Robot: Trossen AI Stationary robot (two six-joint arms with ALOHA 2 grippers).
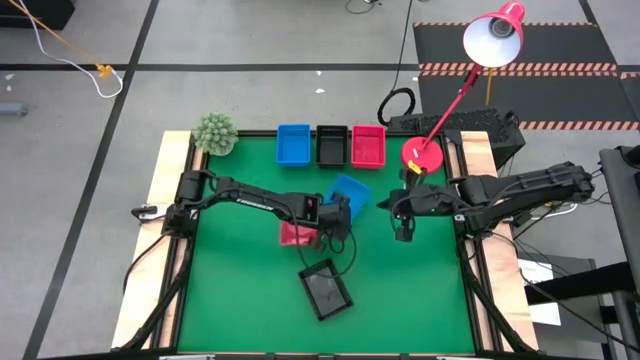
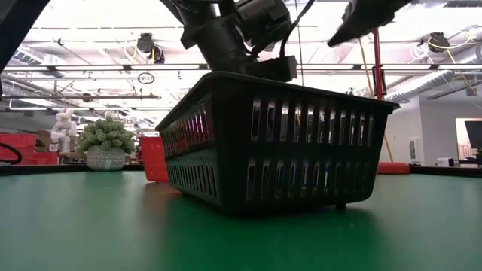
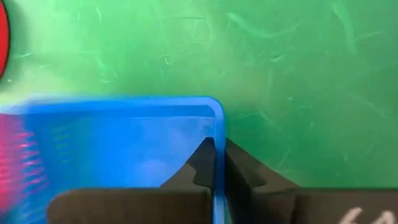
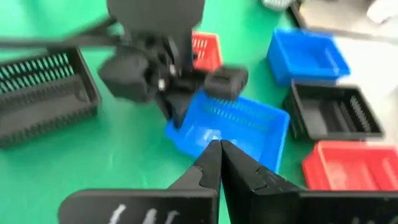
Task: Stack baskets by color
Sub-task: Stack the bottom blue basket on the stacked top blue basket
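High view: left gripper point(image 1: 338, 213) has its fingers pinching the rim of a blue basket point(image 1: 352, 192) mid-table, tilted.
Right gripper point(image 1: 402, 232) hovers nearby, fingers pressed together on nothing. Back row: blue point(image 1: 293, 143), black point(image 1: 331, 144) and red point(image 1: 368, 145) baskets. A red one point(image 1: 295, 234) sits under the left arm, a black one point(image 1: 326, 289) near the front.

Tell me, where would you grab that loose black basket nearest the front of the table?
Probably by a thin side wall of the black basket, from above, one finger inside and one outside. It sits upright with its open top facing up and bare mat around it. The left end effector pinches the blue basket that way.
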